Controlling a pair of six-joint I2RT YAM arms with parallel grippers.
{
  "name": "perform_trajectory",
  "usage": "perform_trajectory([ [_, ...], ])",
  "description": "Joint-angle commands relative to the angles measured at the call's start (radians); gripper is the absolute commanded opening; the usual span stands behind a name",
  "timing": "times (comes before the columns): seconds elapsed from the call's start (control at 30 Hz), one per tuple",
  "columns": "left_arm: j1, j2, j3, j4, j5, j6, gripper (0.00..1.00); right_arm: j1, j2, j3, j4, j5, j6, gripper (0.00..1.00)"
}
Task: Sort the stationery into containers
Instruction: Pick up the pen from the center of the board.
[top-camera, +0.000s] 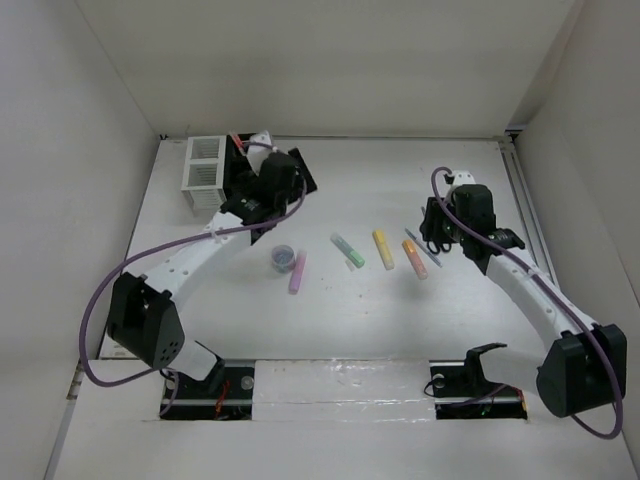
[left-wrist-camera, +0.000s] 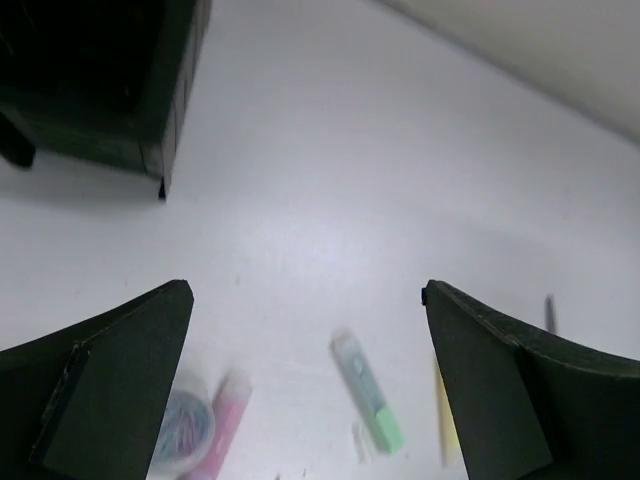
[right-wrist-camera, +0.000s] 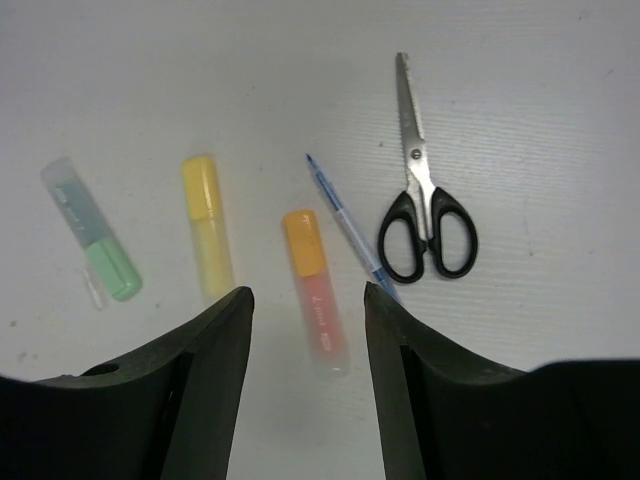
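Observation:
The white container (top-camera: 204, 165) and the black container (top-camera: 238, 172) stand joined at the back left; the black one also shows in the left wrist view (left-wrist-camera: 100, 95). A red pen (top-camera: 237, 143) sticks out by the black one. My left gripper (top-camera: 262, 205) (left-wrist-camera: 305, 290) is open and empty, high beside the black container. On the table lie a round greyish-purple item (top-camera: 283, 258), purple marker (top-camera: 297, 271), green marker (top-camera: 348, 250) (right-wrist-camera: 93, 245), yellow marker (top-camera: 383, 249) (right-wrist-camera: 207, 228), orange marker (top-camera: 414, 258) (right-wrist-camera: 315, 290), blue pen (right-wrist-camera: 345, 225) and scissors (right-wrist-camera: 425, 200). My right gripper (top-camera: 437, 240) (right-wrist-camera: 307, 300) is open, above the orange marker.
White walls close in the table on the left, back and right. A rail (top-camera: 520, 200) runs along the right edge. A small clear scrap (right-wrist-camera: 94, 290) lies next to the green marker.

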Motion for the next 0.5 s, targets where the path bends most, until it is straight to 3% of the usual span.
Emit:
perform_trajectory([
  [0.0, -0.112, -0.022, -0.01, -0.115, -0.084, -0.074, 1.0, -0.04, 0.041, 0.06, 0.048, -0.01, -0.077, 0.54],
  [0.23, -0.298, -0.113, -0.044, -0.175, -0.145, -0.116, 1.0, -0.096, 0.205, 0.163, 0.029, -0.068, -0.141, 0.51],
  [0.47, -0.318, -0.235, -0.118, -0.184, -0.099, -0.116, 1.0, -0.096, 0.344, 0.224, -0.02, -0.088, -0.192, 0.38],
])
